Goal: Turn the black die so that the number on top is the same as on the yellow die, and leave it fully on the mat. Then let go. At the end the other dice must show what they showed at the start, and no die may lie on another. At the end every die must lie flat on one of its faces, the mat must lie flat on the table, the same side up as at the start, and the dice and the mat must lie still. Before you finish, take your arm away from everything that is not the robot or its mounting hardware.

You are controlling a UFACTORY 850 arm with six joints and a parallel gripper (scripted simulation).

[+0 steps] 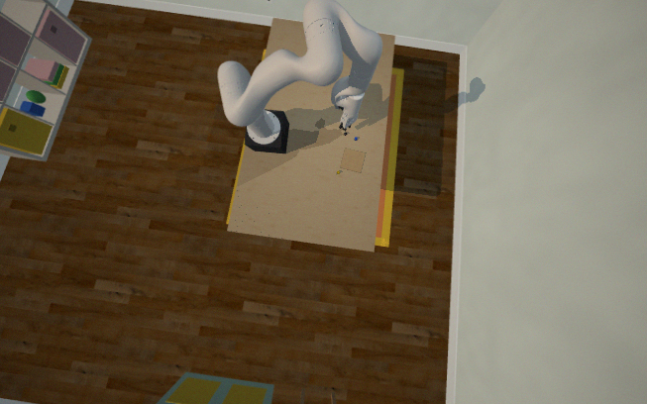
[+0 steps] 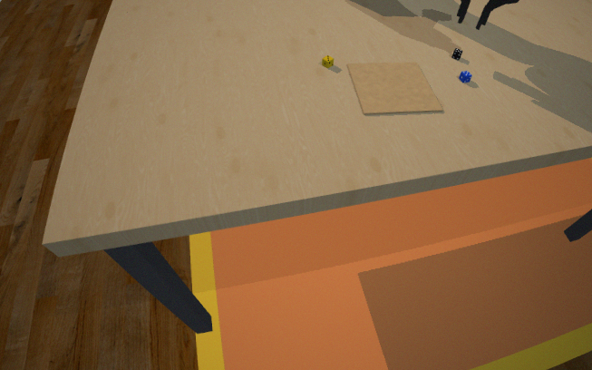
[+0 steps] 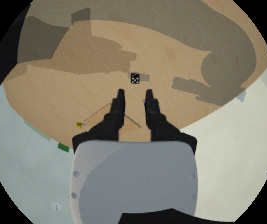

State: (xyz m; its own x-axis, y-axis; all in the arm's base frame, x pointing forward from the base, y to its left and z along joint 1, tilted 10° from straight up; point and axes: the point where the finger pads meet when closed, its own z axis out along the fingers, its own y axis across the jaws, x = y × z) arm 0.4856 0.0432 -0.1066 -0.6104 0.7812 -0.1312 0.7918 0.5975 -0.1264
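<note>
The black die (image 2: 457, 53) lies flat on the bare table, off the mat, a short way beyond the mat's far right corner. It also shows in the wrist view (image 3: 136, 78), just ahead of my fingertips. The tan square mat (image 2: 394, 87) lies flat with nothing on it. The yellow die (image 2: 328, 61) lies on the table just left of the mat's far left corner. My gripper (image 2: 470, 18) hangs above the table over the black die, clear of it. Its fingers stand partly open with nothing between them.
A blue die (image 2: 464, 76) lies on the table just right of the mat, close to the black die. The arm's base (image 1: 267, 133) stands at the table's left edge. The table's right edge is a little beyond the dice.
</note>
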